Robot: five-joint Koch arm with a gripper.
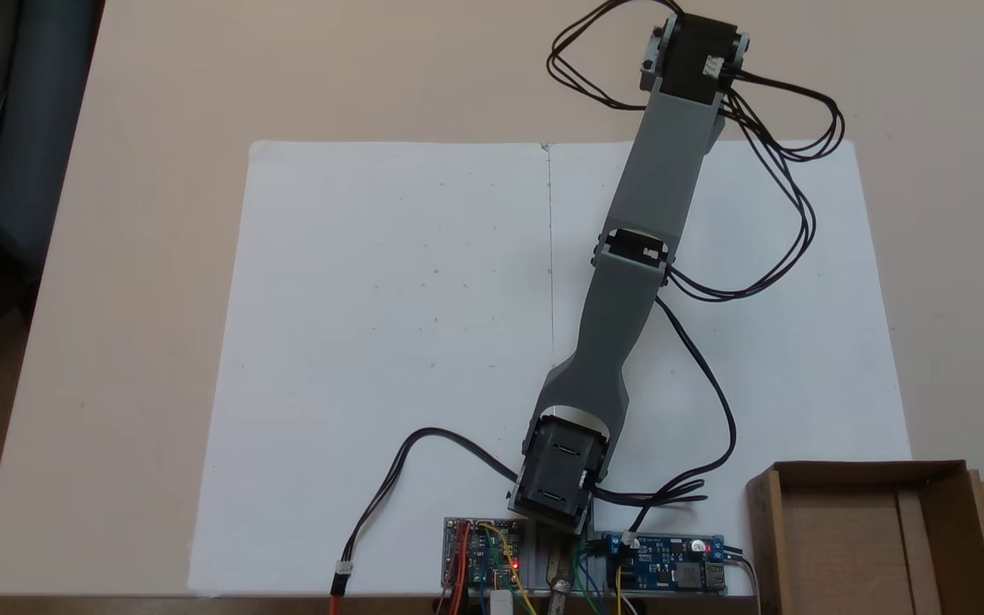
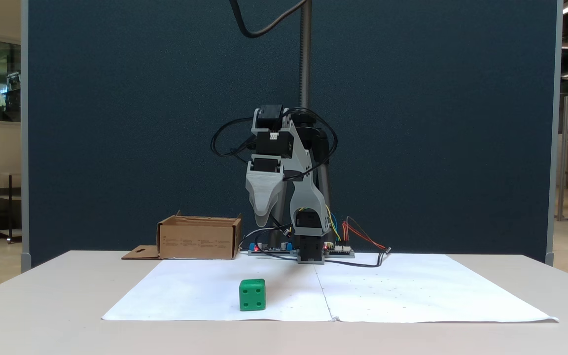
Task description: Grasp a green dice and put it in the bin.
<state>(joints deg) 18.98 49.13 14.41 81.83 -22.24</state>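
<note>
Approach step, nothing grasped yet. Green dice (image 2: 252, 295) sits on white paper (image 2: 205, 291) on counter (image 2: 42, 305), near front edge. Tool (image 2: 263, 217) hangs well above, tips partly open, empty. Bin (image 2: 199, 238) stands beside arm base. Next move: spread jaws, descend over dice.

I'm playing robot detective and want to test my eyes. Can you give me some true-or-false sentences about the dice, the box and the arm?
1. The green dice sits on the white paper. True.
2. The dice is inside the bin. False: it lies on the paper, apart from the bin.
3. The end effector is holding the dice. False: it hangs above the table, apart from the dice.
4. The bin is open at the top. True.
</note>
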